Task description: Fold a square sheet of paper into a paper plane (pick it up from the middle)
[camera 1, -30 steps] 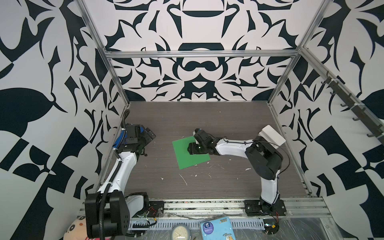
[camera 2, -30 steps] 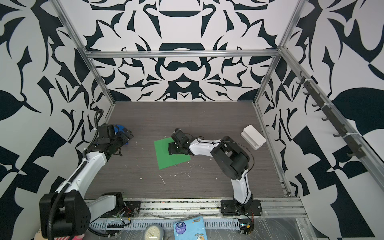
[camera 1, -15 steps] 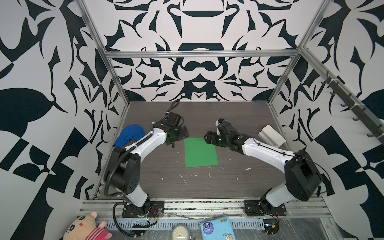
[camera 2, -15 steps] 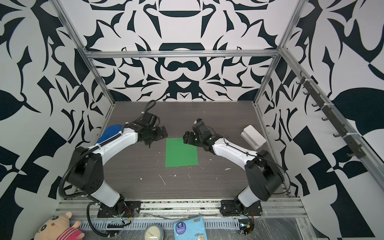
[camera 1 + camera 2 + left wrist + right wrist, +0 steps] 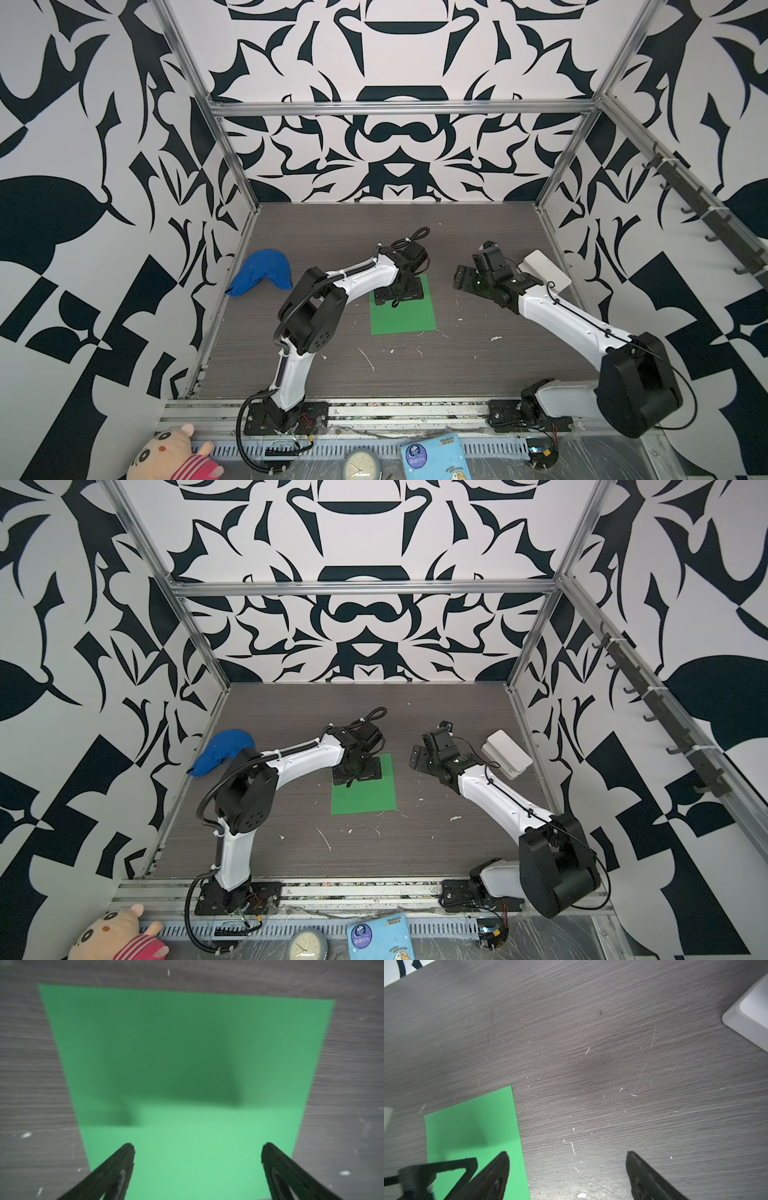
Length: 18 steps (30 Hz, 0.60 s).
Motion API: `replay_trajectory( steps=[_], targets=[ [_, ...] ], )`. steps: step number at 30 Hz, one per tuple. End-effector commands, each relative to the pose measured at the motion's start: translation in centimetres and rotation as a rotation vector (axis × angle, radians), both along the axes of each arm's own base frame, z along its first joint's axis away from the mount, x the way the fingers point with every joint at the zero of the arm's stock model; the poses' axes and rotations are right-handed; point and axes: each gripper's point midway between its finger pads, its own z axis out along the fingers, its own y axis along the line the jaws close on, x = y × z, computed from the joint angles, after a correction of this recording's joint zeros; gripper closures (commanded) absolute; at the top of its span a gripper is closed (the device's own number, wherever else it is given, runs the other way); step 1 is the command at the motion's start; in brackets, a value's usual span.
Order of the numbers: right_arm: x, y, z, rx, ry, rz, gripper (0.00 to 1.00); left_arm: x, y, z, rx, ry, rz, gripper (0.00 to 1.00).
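Observation:
The square sheet of paper [image 5: 405,320] [image 5: 365,800] lies flat and unfolded on the dark table, bright green. My left gripper [image 5: 399,296] [image 5: 357,774] hangs over its far part, pointing down, open. In the left wrist view the two fingers [image 5: 124,1161] stand wide apart above the green sheet [image 5: 187,1053], with nothing between them. My right gripper [image 5: 465,282] [image 5: 417,761] is off the sheet's right side, open and empty. In the right wrist view one finger [image 5: 500,1172] overlaps the sheet's edge [image 5: 471,1126]. No paper plane is in view.
A blue cloth cap [image 5: 262,276] lies at the table's left edge. A white box [image 5: 542,270] [image 5: 751,1012] sits at the right edge behind the right arm. Small white scraps [image 5: 368,359] dot the near table. A plush toy [image 5: 170,455], a clock and a blue packet lie beyond the front rail.
The left gripper came from the blue cap to above the sheet. The right gripper rose from the sheet, opened and drew back to the right. The sheet now lies square.

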Motion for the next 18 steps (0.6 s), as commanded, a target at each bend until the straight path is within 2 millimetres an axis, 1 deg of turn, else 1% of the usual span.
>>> replay_trajectory(
  steps=[1,7,12,18],
  targets=[
    [0.0,-0.1,0.2,-0.008,-0.019,0.018,0.09,-0.9,0.6,-0.4,0.039,0.076,0.029,0.01],
    [0.1,0.7,-0.6,0.030,0.001,0.030,0.09,-1.1,0.3,-0.9,0.067,0.125,-0.021,0.01],
    [0.2,1.0,-0.9,0.049,0.002,0.031,0.09,-1.4,0.4,-2.0,0.094,0.159,-0.024,0.01],
    [0.1,0.9,-1.0,0.051,0.002,0.023,0.10,-2.1,1.2,-3.6,0.138,0.198,-0.027,0.01]
  ],
)
